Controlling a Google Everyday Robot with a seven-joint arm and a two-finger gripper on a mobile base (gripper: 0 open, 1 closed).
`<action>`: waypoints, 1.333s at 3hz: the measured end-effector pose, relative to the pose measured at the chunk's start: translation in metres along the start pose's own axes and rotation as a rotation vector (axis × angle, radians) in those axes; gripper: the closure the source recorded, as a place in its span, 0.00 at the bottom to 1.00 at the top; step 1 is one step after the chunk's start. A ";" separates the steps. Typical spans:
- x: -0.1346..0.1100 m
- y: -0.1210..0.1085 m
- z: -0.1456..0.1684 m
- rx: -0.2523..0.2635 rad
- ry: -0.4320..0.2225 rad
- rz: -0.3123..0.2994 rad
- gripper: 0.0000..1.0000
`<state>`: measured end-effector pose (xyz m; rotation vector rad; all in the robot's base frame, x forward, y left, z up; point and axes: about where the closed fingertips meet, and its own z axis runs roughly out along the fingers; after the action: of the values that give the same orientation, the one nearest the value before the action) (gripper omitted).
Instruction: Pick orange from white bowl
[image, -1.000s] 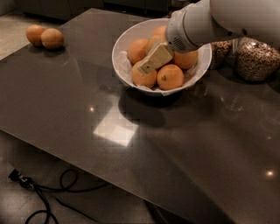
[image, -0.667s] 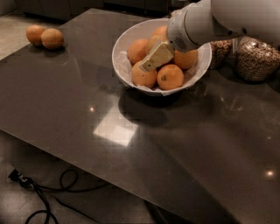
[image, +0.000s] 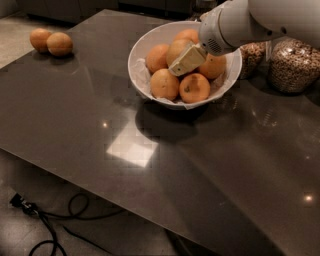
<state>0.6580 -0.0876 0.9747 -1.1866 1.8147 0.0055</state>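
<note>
The white bowl (image: 141, 54), lined with paper (image: 144, 80), held a pile of oranges (image: 165, 84). The orange (image: 175, 49) lay mid-pile beneath the gripper (image: 187, 59); whether it gripped, I couldn't tell. Glass jars (image: 292, 65) beside held nuts.

Looking like a kitchen or snack corner, going by the dark polished counter (image: 100, 105) carrying a white bowl (image: 145, 42) of piled oranges (image: 165, 84), glass jars of nuts (image: 294, 65) and two loose oranges (image: 51, 42). Showing dark cabinet fronts (image: 60, 7) behind, with a black cable (image: 55, 225) lying on the pale hard floor (image: 10, 37). Reaching into the bowl with the gripper (image: 187, 60), down among the fruit.
</note>
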 end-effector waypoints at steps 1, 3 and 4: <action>0.002 0.004 -0.002 -0.024 -0.003 0.013 0.14; -0.005 0.030 -0.007 -0.108 -0.026 0.034 0.26; -0.009 0.036 0.000 -0.127 -0.022 0.033 0.29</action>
<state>0.6329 -0.0627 0.9648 -1.2396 1.8366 0.1551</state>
